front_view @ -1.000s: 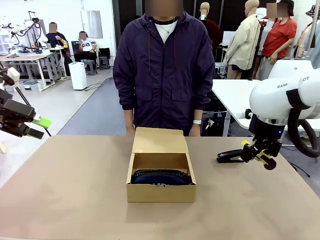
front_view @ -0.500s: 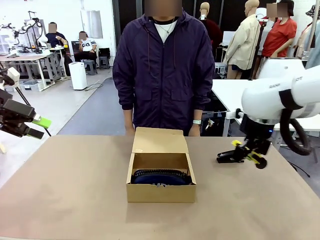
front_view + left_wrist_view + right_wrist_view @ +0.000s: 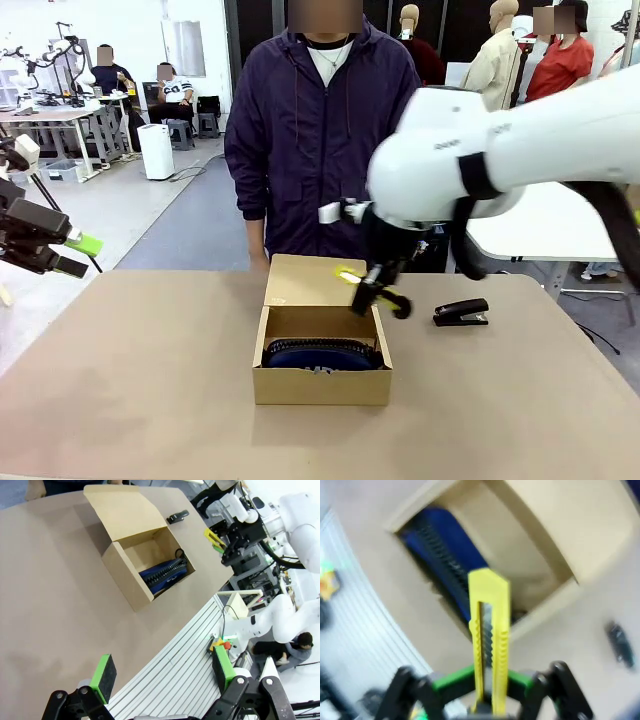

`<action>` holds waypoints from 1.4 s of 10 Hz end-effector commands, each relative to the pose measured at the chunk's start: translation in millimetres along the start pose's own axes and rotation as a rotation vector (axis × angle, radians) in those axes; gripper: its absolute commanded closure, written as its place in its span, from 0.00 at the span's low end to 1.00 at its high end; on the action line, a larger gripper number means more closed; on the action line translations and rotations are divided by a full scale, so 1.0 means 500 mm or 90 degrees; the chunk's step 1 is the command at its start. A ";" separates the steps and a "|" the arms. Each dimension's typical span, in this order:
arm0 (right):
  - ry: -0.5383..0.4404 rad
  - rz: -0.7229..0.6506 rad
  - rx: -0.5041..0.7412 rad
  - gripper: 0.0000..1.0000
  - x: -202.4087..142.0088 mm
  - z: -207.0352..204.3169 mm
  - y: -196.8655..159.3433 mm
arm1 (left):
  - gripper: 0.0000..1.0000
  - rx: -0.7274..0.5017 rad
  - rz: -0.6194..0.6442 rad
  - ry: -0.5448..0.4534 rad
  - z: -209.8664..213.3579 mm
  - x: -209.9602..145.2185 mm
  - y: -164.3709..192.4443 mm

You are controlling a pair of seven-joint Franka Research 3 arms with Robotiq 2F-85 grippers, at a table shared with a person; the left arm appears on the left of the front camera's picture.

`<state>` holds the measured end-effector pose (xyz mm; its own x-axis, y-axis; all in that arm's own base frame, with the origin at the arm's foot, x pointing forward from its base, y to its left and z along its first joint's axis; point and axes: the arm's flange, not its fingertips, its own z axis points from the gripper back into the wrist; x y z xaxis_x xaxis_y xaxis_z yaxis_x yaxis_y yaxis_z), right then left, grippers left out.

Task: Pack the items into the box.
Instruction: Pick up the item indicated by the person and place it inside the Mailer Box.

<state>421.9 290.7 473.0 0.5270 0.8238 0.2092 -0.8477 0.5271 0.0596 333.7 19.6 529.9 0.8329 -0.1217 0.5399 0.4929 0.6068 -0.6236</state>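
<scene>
Holding utility knife [image 3: 349, 275] pinched in my right gripper [image 3: 380, 295] above box [image 3: 320, 385] | pouch [image 3: 320, 355] already inside | stapler [image 3: 461, 313] on surface [image 3: 150, 380], box's 3 o'clock, unpacked | left gripper [image 3: 78, 256] spread, 9 o'clock

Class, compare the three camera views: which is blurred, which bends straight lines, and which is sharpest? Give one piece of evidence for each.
Right wrist view: blurred throughout, with the knife soft-edged, the box smeared and the stapler a dark streak. Left wrist view: sharp but wide-angle, so the table edge curves. Front view: sharpest, evenly lit, with straight lines.
</scene>
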 end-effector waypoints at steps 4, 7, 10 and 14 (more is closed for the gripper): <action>-0.020 0.234 -0.026 1.00 0.100 -0.111 0.108 | 0.00 -0.002 -0.001 0.005 0.005 -0.002 0.001; -0.007 0.280 -0.081 1.00 0.109 -0.162 0.079 | 0.00 -0.002 -0.001 0.005 0.005 -0.002 0.001; 0.015 0.294 -0.076 1.00 0.099 -0.199 0.052 | 0.00 -0.002 -0.001 0.005 0.005 -0.002 0.001; 0.041 0.275 -0.076 0.32 0.092 -0.206 0.033 | 0.00 -0.002 -0.001 0.005 0.005 -0.002 0.001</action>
<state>439.5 361.3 382.1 0.1483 0.9764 0.1569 -0.9794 0.1670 -0.1135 333.7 19.7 529.9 0.8330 -0.1216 0.5398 0.4927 0.6069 -0.6236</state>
